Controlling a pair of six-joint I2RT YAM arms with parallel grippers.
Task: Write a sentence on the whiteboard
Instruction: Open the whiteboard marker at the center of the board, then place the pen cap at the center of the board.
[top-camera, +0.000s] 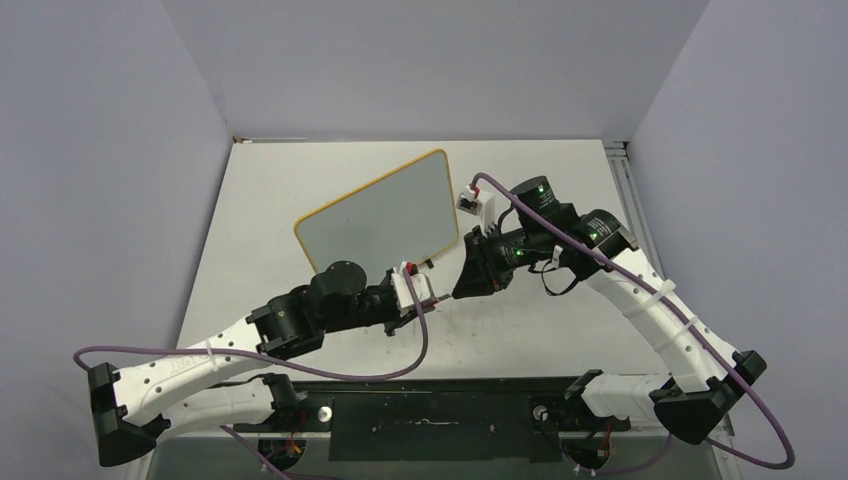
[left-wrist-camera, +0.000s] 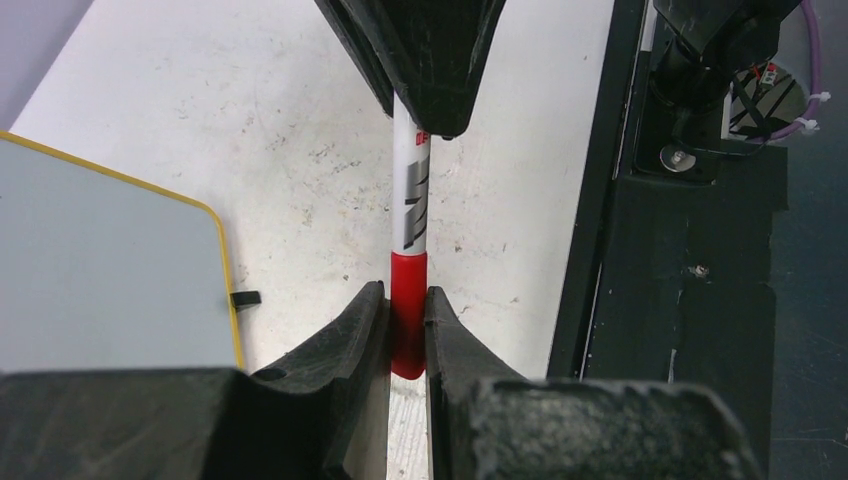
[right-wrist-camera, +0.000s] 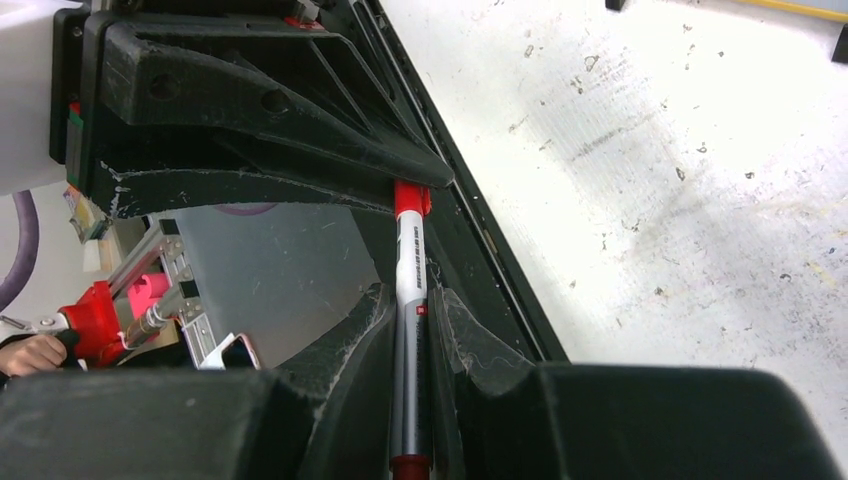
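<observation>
Currently, the table (top-camera: 560, 330) carries the whiteboard (top-camera: 378, 215), blank, just beyond both claws. The right gripper (right-wrist-camera: 412, 300) is clenched on the marker (left-wrist-camera: 411, 200) barrel, and the left gripper (left-wrist-camera: 405, 300) grasps its cap (left-wrist-camera: 408, 320). Pull apart straight along the barrel. The purple cable (top-camera: 424, 340) and the board's corner lie close, so keep clear.

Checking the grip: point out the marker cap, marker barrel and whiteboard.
marker cap (left-wrist-camera: 409, 275), left wrist view, red part just above the fingers
marker barrel (left-wrist-camera: 412, 190), left wrist view, white printed middle
whiteboard (top-camera: 385, 215), top external view, bare grey face
</observation>
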